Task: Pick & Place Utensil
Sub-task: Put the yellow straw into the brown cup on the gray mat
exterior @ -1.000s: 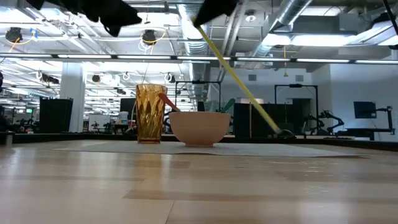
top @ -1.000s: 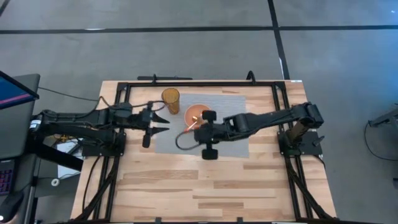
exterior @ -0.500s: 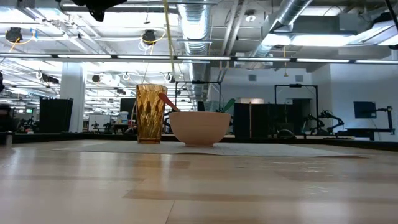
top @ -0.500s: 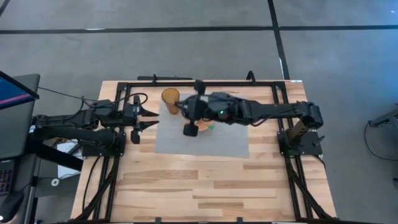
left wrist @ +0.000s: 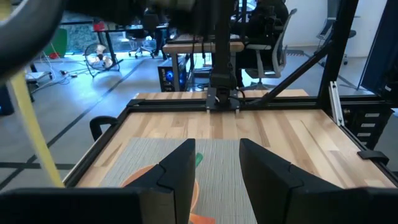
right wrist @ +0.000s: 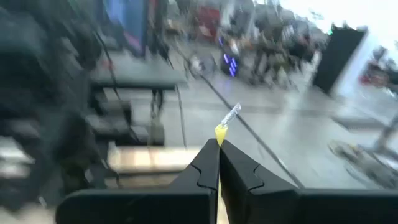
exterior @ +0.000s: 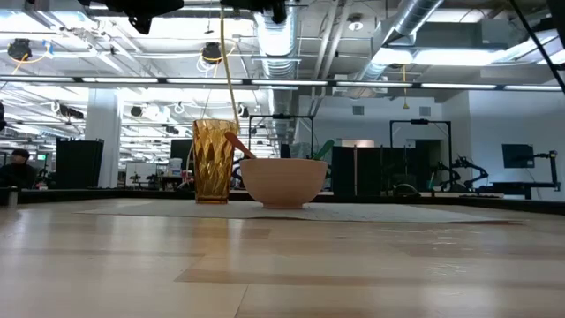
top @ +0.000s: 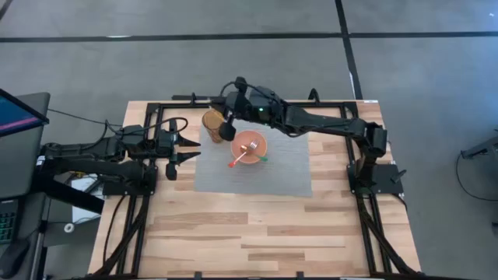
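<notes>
A long thin yellow utensil hangs nearly upright over the amber ribbed cup, which stands on the grey mat. My right gripper is shut on the utensil, high above the cup. Right of the cup sits the orange bowl with a red utensil and a green one leaning in it. My left gripper hovers open at the mat's left edge, touching nothing. In the left wrist view its fingers point across the mat, and the yellow utensil shows. My right gripper pinches the yellow utensil between its two shut fingers, near the utensil's upper end. A short silvery tip sticks out past the fingertips. The utensil hangs below the hold, lifted clear, with its lower end about level with the cup's rim.
A black frame runs around the wooden table's far and side edges. Bare wood lies open toward the near edge. The low view shows a workshop room behind the table, with a person far off on the left.
My right gripper has swung from beside the bowl's right side toward the table's far left, ending over the cup. The yellow utensil went with it and turned from a steep slant to nearly upright. My left gripper drew back a little toward the left edge.
</notes>
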`<control>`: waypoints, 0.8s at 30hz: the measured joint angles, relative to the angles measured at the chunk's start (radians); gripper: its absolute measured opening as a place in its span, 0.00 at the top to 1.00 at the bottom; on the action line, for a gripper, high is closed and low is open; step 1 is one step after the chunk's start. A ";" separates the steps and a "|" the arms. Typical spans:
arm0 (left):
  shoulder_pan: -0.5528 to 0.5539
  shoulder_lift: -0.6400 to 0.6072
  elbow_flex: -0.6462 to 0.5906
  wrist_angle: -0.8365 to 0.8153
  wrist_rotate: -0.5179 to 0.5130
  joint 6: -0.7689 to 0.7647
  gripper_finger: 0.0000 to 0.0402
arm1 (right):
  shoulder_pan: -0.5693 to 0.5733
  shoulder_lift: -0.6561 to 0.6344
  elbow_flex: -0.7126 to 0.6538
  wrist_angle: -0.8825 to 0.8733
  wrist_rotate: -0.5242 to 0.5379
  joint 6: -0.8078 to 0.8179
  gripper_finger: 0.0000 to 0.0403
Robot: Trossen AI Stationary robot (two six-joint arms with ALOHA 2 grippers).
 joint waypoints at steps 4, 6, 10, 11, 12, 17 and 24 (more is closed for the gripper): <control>0.000 0.000 0.000 0.000 0.000 0.000 0.68 | 0.003 -0.015 0.001 0.102 -0.093 0.075 1.00; 0.000 0.000 0.000 0.000 0.000 0.000 0.68 | 0.010 -0.017 0.001 0.144 -0.115 0.065 1.00; 0.000 0.000 0.000 0.000 0.000 0.000 0.68 | 0.000 -0.017 0.001 0.120 -0.099 0.047 1.00; 0.000 0.000 0.000 0.000 0.000 0.000 0.68 | -0.006 -0.016 0.001 0.094 -0.098 0.046 1.00; 0.000 0.000 0.000 0.000 0.000 0.000 0.68 | -0.012 -0.015 0.001 0.068 -0.095 0.042 1.00; 0.000 0.000 0.000 0.000 0.000 0.000 0.68 | -0.038 -0.013 0.001 -0.018 -0.092 0.040 1.00; 0.000 0.000 0.000 0.001 0.000 0.000 0.68 | -0.050 -0.001 0.002 -0.126 -0.095 0.070 1.00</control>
